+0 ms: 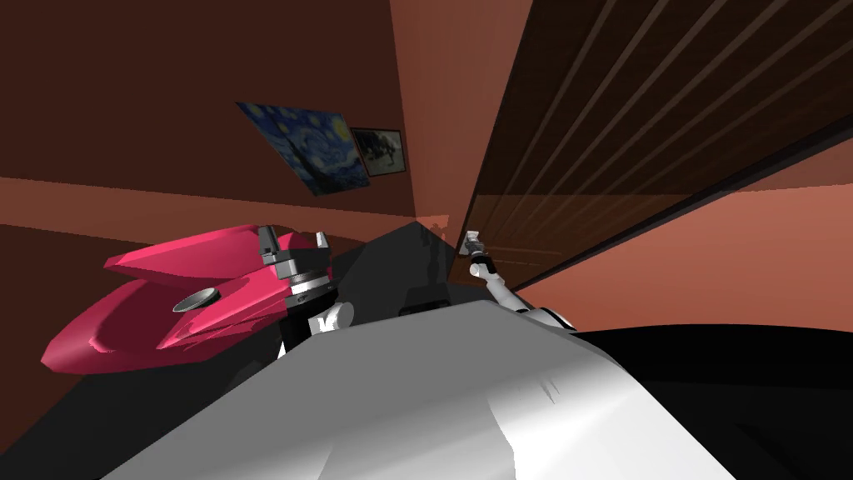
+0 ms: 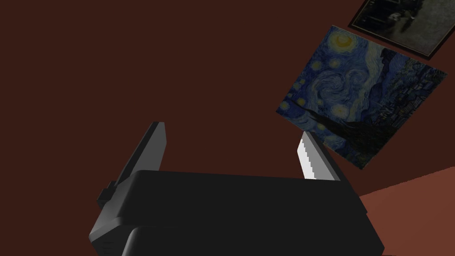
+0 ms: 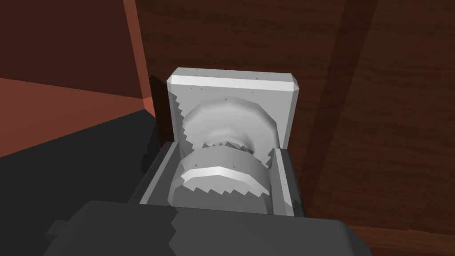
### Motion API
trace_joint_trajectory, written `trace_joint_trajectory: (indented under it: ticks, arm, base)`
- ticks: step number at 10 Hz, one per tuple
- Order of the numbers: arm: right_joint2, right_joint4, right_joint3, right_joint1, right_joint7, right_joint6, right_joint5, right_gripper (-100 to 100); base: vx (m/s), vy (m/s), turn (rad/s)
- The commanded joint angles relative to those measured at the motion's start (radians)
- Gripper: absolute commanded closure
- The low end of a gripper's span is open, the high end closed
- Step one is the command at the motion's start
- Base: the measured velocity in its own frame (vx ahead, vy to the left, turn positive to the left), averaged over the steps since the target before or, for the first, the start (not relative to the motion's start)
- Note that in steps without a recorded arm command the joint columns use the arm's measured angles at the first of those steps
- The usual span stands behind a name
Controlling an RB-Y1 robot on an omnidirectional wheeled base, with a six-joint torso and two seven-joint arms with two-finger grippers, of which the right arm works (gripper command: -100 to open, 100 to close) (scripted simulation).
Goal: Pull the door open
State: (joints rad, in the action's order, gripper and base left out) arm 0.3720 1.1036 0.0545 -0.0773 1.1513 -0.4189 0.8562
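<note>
Head view: your right arm reaches forward and to the right, and the right claw (image 1: 473,242) sits at the near edge of the door (image 1: 666,108). The door is a dark brown panel with long parallel grooves, filling the upper right. You can't tell from here whether it is off its frame. The left claw (image 1: 293,242) is raised on the other side, well apart from the door, above a pink piece of furniture (image 1: 125,333). A round grey object (image 1: 197,300) lies on that furniture. The floor (image 1: 391,267) between the two arms is dark.

Left wrist view: left claw (image 2: 231,129) is spread wide with nothing between the fingers (image 2: 149,146). It's idle and pointing at a wall.

Right wrist view: this is the one that matters. The right claw (image 3: 226,151) is closed onto the knob (image 3: 222,173), a light grey, round, waisted piece. One finger (image 3: 155,178) presses one side of it and the other presses the opposite side. The knob seats deep between them, close to the dark claw body. It stands out from a square light grey plate (image 3: 231,84), and the plate is fixed flat on the dark brown wood-grain door (image 3: 377,111). The plate sits just beside the door's edge. Past that edge you see a reddish-brown wall (image 3: 133,44) and the dark floor (image 3: 66,155).
</note>
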Motion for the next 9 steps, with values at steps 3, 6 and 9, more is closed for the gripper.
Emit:
trace_joint_trajectory:
  ticks: [3, 6, 9]
  arm:
    - [0.024, 0.023, 0.042, 0.016, 0.034, -0.002, -0.005, 100]
    - [0.031, 0.031, 0.051, 0.021, 0.04, 0.001, -0.005, 100]
    - [0.053, 0.05, 0.081, 0.039, 0.061, -0.004, -0.004, 100]
  base:
    - [-0.209, -0.05, 0.109]
    - [-0.154, -0.038, 0.063]
    - [-0.127, -0.042, 0.088]
